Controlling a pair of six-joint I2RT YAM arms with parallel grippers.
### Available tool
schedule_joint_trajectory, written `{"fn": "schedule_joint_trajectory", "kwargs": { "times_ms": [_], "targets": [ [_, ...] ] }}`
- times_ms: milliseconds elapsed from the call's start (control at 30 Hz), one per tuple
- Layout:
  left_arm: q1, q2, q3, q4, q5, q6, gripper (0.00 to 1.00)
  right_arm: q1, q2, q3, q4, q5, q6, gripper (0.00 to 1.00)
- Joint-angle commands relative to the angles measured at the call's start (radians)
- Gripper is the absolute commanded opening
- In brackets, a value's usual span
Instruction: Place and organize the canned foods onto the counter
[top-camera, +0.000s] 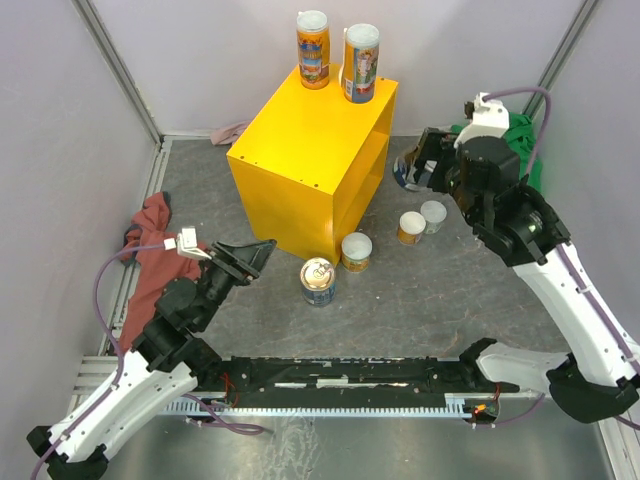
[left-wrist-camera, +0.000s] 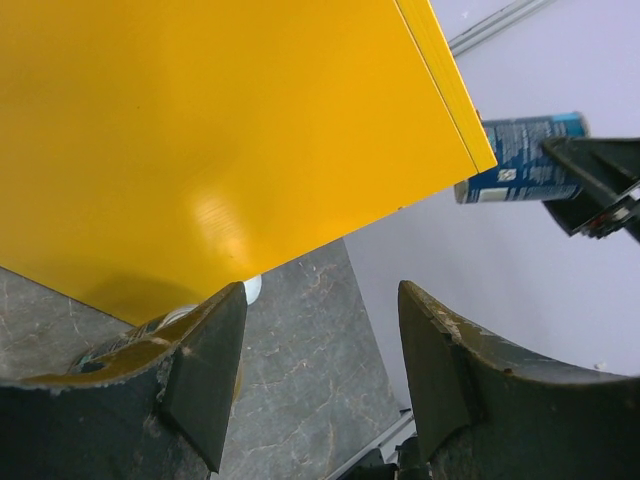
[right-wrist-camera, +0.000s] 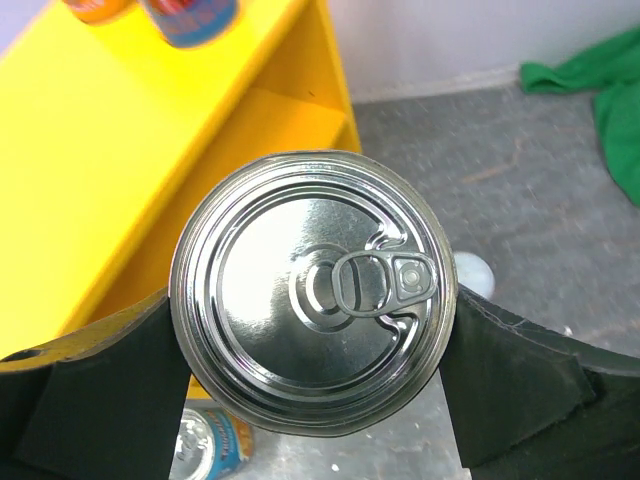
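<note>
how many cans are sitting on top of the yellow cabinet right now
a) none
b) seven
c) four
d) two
d: an orange can and a second can beside it stand on the yellow cabinet top, and nothing else is up there.

blue can (right-wrist-camera: 310, 290) sides hidden, orange can (right-wrist-camera: 100, 8) cropped

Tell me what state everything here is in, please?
Two tall cans, upright on the counter
Wide can, held aloft
Right gripper, shut on wide can
Second wide can, upright on table
Three short cans, upright on table
Left gripper, open, empty
</note>
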Motion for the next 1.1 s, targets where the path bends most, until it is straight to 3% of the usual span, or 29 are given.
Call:
{"fn": "schedule_joint_trajectory", "kwargs": {
  "times_ms": [0, 400, 733, 1067],
  "targets": [
    [0.003, -0.003, 0.063, -0.008, -0.013, 0.030, 0.68, 0.036, 0.058, 0.201, 0.167, -0.065, -0.025, 0.01],
    [0.003, 0.071, 0.149, 0.000, -0.001, 0.070, 0.68, 0.146, 0.360, 0.644, 0.102, -0.061, -0.113, 0.01],
    [0.004, 0.072, 0.205, -0.029, -0.031, 0.117, 0.68, 0.170, 0.559, 0.873, 0.040, -0.098, -0.127, 0.01],
    [0.002, 0.099, 0.236, -0.010, -0.025, 0.121, 0.68, 0.187, 0.741, 1.086, -0.047, -0.033, -0.212, 0.01]
  ]
}}
